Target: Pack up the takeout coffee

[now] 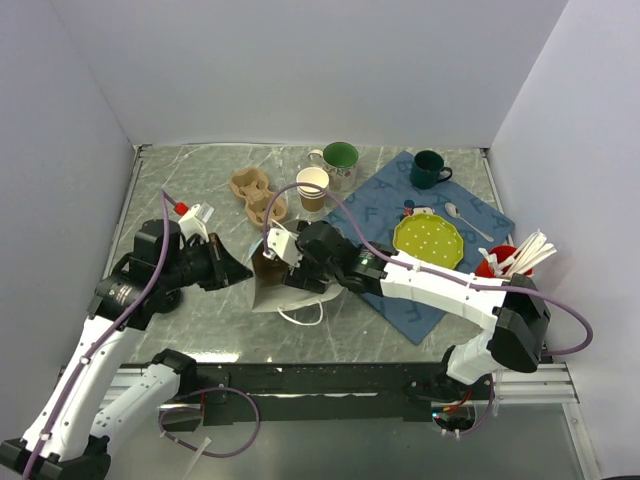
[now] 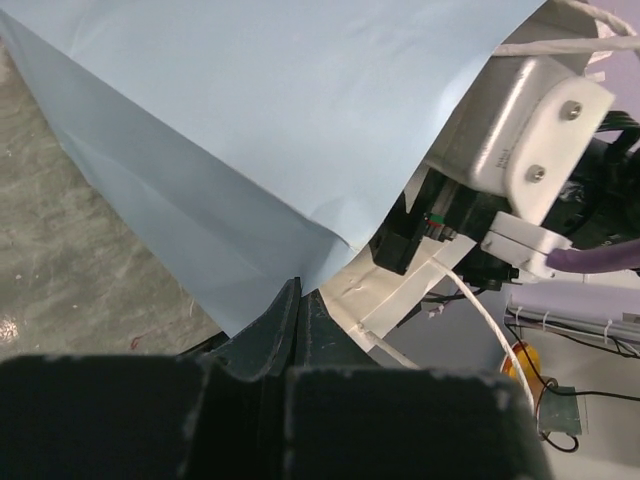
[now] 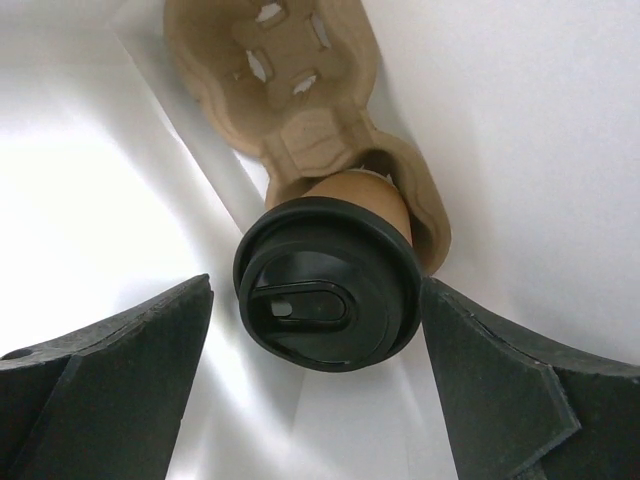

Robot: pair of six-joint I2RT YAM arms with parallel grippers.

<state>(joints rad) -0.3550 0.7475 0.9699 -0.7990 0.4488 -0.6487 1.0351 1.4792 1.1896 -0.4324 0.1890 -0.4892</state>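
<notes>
Right pincer (image 3: 318,292) spread wide either side of the takeout coffee (image 3: 330,270), seemingly not gripping it.
Brown kraft cup, round black lid, seated in a pulp carrier (image 3: 290,100) inside the paper bag (image 1: 275,295); overhead the cup is hidden. Left pincer (image 2: 298,305) is clamped on the bag's edge.

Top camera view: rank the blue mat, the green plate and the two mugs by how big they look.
1. blue mat
2. green plate
3. dark teal mug and pale mug with green inside: these look about alike, so they are not ranked against each other.
</notes>
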